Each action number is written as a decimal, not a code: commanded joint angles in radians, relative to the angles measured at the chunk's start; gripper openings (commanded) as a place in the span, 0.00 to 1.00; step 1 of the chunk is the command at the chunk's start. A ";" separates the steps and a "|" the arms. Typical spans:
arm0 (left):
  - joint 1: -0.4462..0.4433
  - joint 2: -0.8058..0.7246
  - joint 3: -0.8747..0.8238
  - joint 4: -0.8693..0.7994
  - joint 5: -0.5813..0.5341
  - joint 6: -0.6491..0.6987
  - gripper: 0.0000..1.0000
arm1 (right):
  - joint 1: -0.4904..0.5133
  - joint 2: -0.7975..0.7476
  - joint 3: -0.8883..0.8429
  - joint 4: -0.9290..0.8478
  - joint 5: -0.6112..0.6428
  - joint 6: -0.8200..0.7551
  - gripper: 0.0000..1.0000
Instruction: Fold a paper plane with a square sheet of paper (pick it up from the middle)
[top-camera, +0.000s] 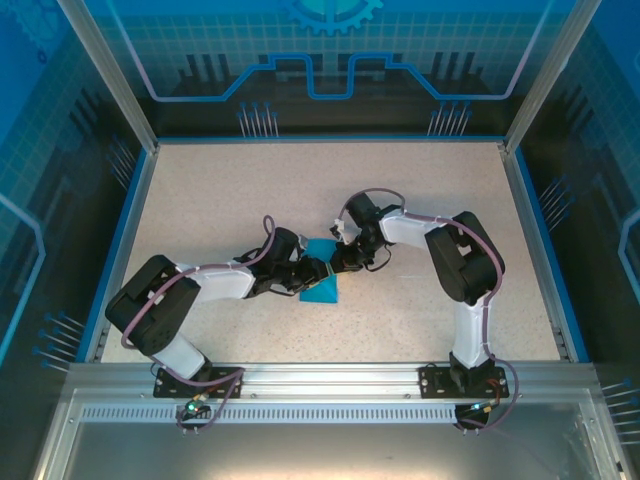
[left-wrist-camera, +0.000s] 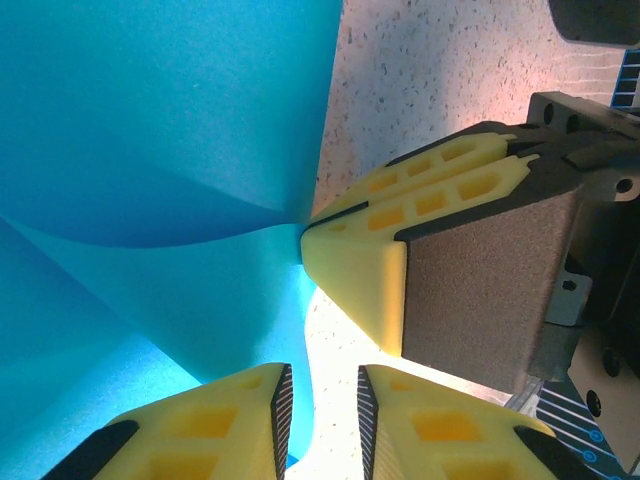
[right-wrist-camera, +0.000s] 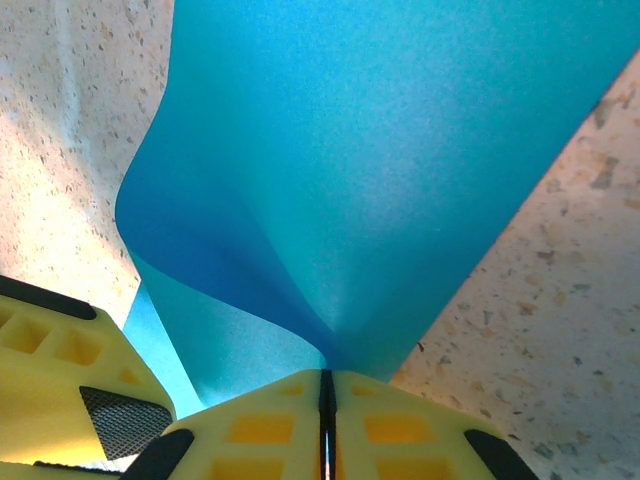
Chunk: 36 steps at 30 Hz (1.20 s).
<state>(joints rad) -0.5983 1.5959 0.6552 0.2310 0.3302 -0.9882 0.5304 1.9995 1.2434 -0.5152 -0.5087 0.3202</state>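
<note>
The square sheet of paper (top-camera: 322, 289) is teal-blue and lies mid-table between both grippers, one part bowed up off the surface. My right gripper (top-camera: 339, 262) is shut on the paper's edge (right-wrist-camera: 370, 180), its yellow fingertips (right-wrist-camera: 325, 378) pressed together with the sheet fanning out from the pinch. In the left wrist view the right gripper (left-wrist-camera: 330, 240) holds the paper (left-wrist-camera: 160, 150) where two curved layers meet. My left gripper (left-wrist-camera: 322, 372) stands just beside it with a narrow gap between its pads. A strip of the paper's edge hangs inside that gap beside the left pad, unpinched.
The speckled beige table (top-camera: 430, 200) is bordered by a blue rim (top-camera: 120, 240) and glass walls. An aluminium rail (top-camera: 320, 380) carrying both arm bases runs along the near edge. The left gripper's yellow finger (right-wrist-camera: 50, 340) sits close beside the right gripper.
</note>
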 joint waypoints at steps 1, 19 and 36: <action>0.004 0.004 -0.003 0.019 0.009 0.016 0.28 | 0.011 -0.002 -0.016 -0.016 -0.013 -0.002 0.11; 0.004 0.026 0.018 -0.058 -0.031 0.026 0.21 | 0.020 0.015 -0.013 -0.026 0.028 0.016 0.11; 0.004 0.073 0.027 -0.082 -0.034 0.015 0.18 | 0.020 0.025 0.019 -0.029 0.033 0.014 0.12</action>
<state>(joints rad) -0.5983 1.6566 0.6613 0.1841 0.3103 -0.9878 0.5381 2.0006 1.2362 -0.5232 -0.4782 0.3355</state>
